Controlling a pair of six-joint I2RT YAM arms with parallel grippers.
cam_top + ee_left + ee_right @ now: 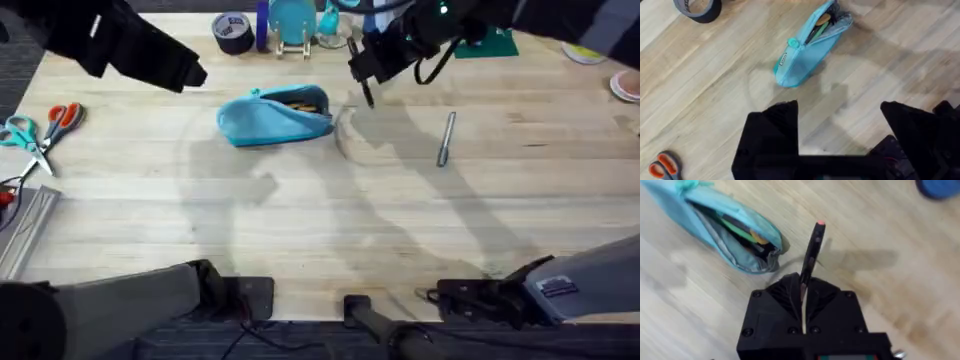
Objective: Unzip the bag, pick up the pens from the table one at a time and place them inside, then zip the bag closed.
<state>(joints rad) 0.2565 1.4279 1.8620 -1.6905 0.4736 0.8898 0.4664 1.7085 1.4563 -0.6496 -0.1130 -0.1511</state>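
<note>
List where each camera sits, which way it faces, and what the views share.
Overhead: above the arm bases, looking down and forward at the table; both arms show.
Left wrist: on the raised left arm, looking down at the bag; the open left gripper shows.
Right wrist: looking down at the black pen clamped in the right gripper.
All share the unzipped bag.

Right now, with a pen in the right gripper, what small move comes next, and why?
Probably carry the right gripper, shut on the black pen, sideways over the bag's open zipper mouth; the pen hangs just beside it, above the table, not yet over it.
</note>
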